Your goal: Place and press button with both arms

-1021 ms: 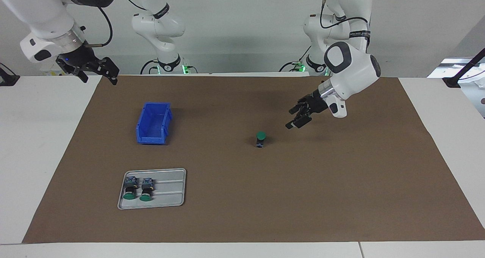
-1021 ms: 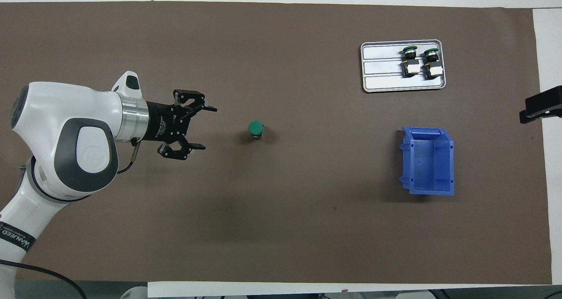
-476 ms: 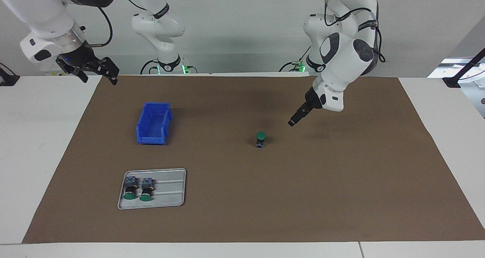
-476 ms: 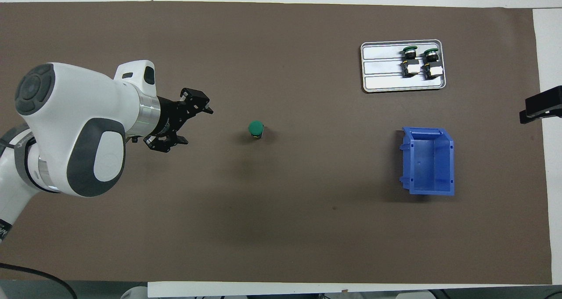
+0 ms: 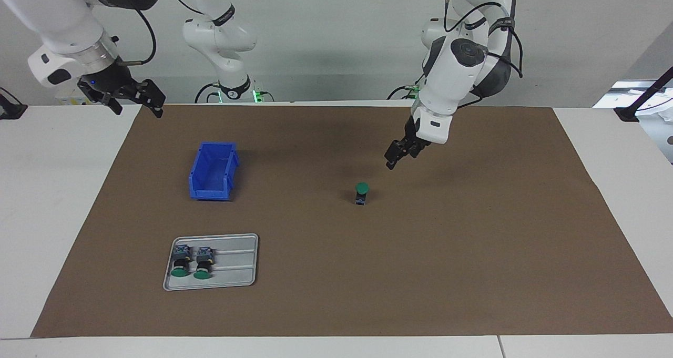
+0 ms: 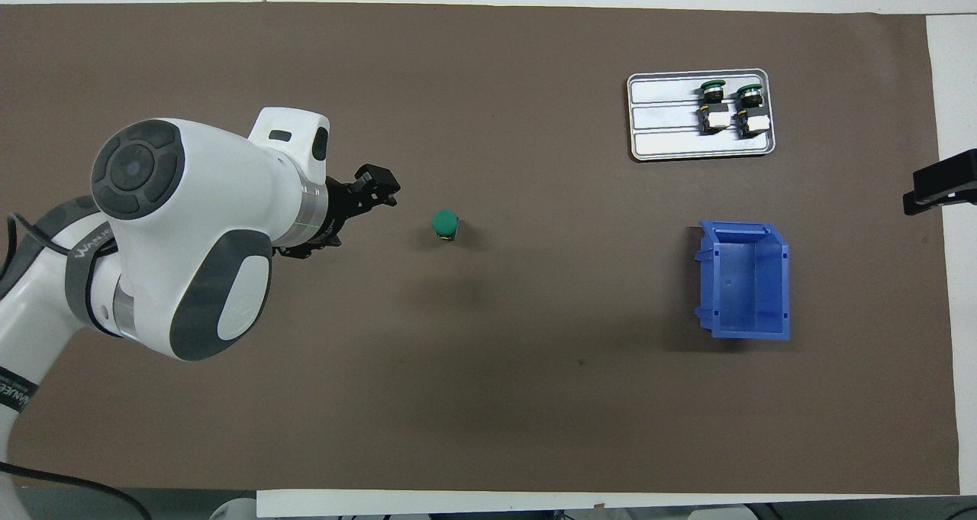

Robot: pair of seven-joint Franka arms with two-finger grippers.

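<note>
A: Stage of the job?

B: Looks like the pressing half. On the worktop (image 5: 68, 190), brown mat (image 5: 473, 268) with white table showing around it. Left arm (image 5: 452, 58) out over the mat. Right arm (image 5: 58, 21) waiting above the corner at the robots' edge, its own end.

A: And the tools?

B: Right tool (image 5: 134, 99) spread wide, nothing in it. Left tool (image 5: 395, 157) tilted down, hanging over the mat near the button and clear of it. It stands wide open. Nothing seen in it.

A: Smaller things?

B: Blue bin (image 5: 210, 192) toward the right arm's end, about midway between the long edges. Grey tray (image 5: 236, 266) closer to the edge away from the robots, same end, two spare buttons (image 5: 181, 263) lying in it.

A: And the button itself?

B: Button (image 5: 361, 192) upright near the middle of the worktop, slightly toward the left arm's end, green cap up. Probably placed already, not yet pressed.

A: Next move, then?

B: Bring the left tool over the cap and come straight down. Press square, or risk tipping such a narrow thing.
</note>
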